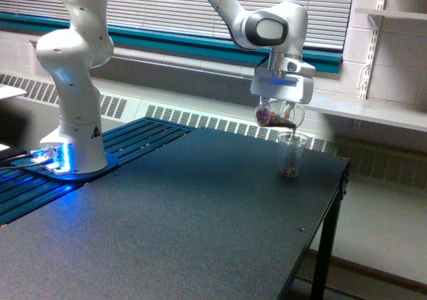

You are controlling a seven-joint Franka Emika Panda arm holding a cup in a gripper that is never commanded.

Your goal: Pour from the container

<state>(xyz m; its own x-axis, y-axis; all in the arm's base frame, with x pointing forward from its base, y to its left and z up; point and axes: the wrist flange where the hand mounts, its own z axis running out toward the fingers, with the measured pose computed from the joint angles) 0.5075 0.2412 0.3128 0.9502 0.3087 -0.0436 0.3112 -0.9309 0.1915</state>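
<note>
My gripper (pixel 279 111) is shut on the container (pixel 273 118), a small clear rounded jar with brown granular bits inside. The jar is tipped sideways, its mouth toward the exterior view's right, just above the rim of a clear ribbed plastic cup (pixel 291 155). That cup stands upright on the dark table (pixel 173 220) near its far right corner. A thin brown stream runs from the jar into the cup, and brown bits lie at the cup's bottom.
The arm's white base (pixel 72 140) stands at the exterior view's left on a blue-lit mount (pixel 47 160). The table's right edge (pixel 333 207) drops off just beyond the cup. A window ledge and radiator grille run behind the table.
</note>
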